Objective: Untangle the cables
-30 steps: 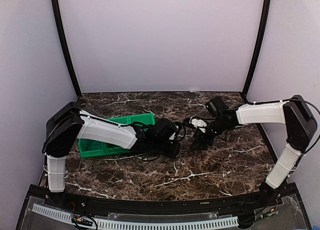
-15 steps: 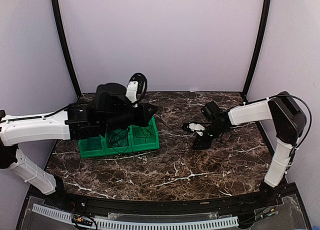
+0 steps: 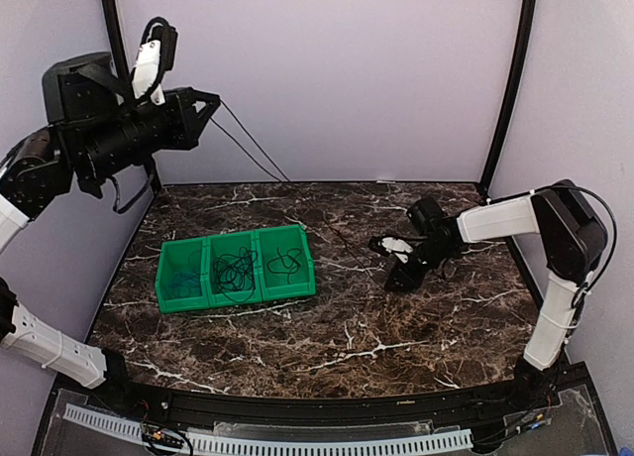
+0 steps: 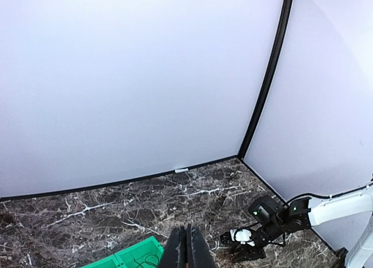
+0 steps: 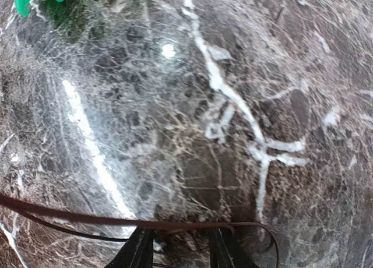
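Black cable (image 3: 253, 140) runs taut from the left fingers (image 3: 213, 102), clenched on it high over the left of the table (image 3: 396, 337), down toward the right fingers (image 3: 398, 278) at the marble. Right fingers are parted, tips at the table, cable crossing just ahead of them; can't tell if they touch it. Blue cable (image 3: 180, 278) sits in the left compartment of the green bin (image 3: 238, 299); black loops (image 3: 235, 268) in middle and right ones.

Bright even light; glare streak on table (image 5: 87, 137); wrist close-up soft.
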Robot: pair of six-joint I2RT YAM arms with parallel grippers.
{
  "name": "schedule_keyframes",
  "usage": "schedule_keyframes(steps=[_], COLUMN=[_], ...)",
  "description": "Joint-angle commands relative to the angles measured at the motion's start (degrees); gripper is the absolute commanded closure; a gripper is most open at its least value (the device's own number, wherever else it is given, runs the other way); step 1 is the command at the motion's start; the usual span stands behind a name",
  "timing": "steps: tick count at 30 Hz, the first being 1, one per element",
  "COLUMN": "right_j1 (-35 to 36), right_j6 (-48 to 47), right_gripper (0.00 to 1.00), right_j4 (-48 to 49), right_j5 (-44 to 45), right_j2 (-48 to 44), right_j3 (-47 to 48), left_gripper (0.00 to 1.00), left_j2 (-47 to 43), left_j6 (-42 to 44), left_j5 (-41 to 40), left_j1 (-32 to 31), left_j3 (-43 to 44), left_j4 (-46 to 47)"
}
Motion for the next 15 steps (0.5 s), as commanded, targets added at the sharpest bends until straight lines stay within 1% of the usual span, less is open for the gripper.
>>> schedule_keyframes(steps=[1,3,7,11,15], right_j1=[-3.3,-4.3,-6.6,-10.6,-12.4], right_j6=[1.6,1.8,2.1,2.6,2.6], right_gripper=[0.65,0.69,0.79,0.79,0.80], right_j4=[-4.5,-4.5,-4.0,-4.3,-4.2], right_j5=[6.2,7.2,11.2,11.8,13.6], right_j2=[1.7,1.4,1.7,1.1,-1.1], right_j3=[-1.5,-1.4,-1.6,-1.5,-1.8], left_gripper=[1.00,1.00,1.00,1.00,1.00], left_j2=[-1.2,-0.5,1.3,1.8,2.3], left_j6=[3.2,2.9,2.6,2.8,2.7], left_j5=[-2.9,-0.5,0.9,1.8,1.9], left_j1=[0.1,0.1,0.2,0.2,0.1], left_j3=[8.0,9.8,14.7,17.1,18.0], left_j4=[-2.8,-3.6,-6.5,-7.7,-9.3])
